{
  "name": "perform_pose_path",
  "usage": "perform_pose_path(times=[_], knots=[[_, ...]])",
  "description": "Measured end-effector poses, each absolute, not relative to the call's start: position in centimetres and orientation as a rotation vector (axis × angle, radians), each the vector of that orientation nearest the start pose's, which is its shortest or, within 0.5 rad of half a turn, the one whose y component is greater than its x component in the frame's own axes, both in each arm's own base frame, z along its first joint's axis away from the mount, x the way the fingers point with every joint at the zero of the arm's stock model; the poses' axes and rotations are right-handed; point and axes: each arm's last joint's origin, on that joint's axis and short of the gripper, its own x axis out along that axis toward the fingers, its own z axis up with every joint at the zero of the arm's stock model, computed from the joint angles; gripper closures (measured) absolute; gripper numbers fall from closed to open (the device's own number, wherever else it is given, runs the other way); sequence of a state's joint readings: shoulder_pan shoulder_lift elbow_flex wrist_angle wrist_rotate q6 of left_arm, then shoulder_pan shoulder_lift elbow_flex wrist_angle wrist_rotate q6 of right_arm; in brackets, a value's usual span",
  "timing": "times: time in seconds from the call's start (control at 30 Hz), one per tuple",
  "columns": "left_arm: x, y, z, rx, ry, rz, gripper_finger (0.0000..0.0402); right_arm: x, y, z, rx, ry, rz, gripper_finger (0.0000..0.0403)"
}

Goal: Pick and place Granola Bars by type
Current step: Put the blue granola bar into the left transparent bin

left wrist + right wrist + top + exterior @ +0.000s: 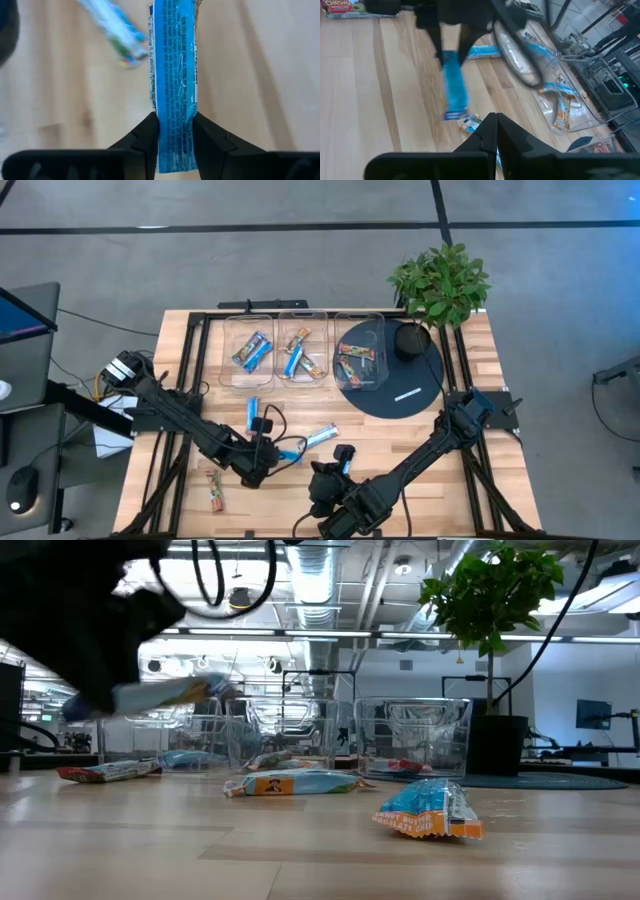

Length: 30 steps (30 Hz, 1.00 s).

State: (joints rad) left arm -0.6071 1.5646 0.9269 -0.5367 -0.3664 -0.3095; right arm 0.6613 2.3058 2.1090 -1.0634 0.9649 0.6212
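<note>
My left gripper (266, 460) (176, 122) is near the table's front middle, shut on a bright blue granola bar (173, 60) (165, 695) (454, 95). My right gripper (325, 480) (495, 125) is shut and hovers just right of it, above a blue bar (345, 457) (430, 810) that lies flat on the wood. More bars lie flat on the table: two blue ones (253, 412) (322, 437) and an orange-red one (214, 490). Other bars lie inside three clear bins (300, 352). My left gripper pinches the blue bar between its two fingers near one end (175, 145), one finger (145, 135) on each long edge. The wrapper's crimped end reaches back past the fingertips. The rest of the bar sticks out beyond the fingers. The low view shows it lifted clear of the table.
The clear bins stand in a row at the far side of the table. A dark round mat (405, 385) lies under the right bin (362, 352) and bears a potted plant (440, 285) and a small white stick mark (407, 393). Bare wood shows at the near right.
</note>
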Motion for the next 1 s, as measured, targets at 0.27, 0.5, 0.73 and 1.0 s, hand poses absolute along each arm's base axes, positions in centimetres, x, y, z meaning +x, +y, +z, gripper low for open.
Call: perform_pose_path(times=[0.27,0.5,0.73,1.0], knots=[[24.6,-14.7,23.3,0.438,1.063,0.229,0.0314,38.9,27.3,22.9,-0.328,0.743,-0.48,0.0403],[23.9,-11.7,27.4,0.579,1.144,0.507,0.0314,38.9,27.3,23.0,-0.327,0.744,-0.48,0.0403],[23.5,-6.3,29.0,0.544,1.226,0.772,0.0313,38.9,27.3,23.0,-0.327,0.744,-0.48,0.0403],[22.2,1.2,29.3,0.349,1.306,0.943,0.0313,38.9,27.3,22.9,-0.321,0.753,-0.471,0.0403]])
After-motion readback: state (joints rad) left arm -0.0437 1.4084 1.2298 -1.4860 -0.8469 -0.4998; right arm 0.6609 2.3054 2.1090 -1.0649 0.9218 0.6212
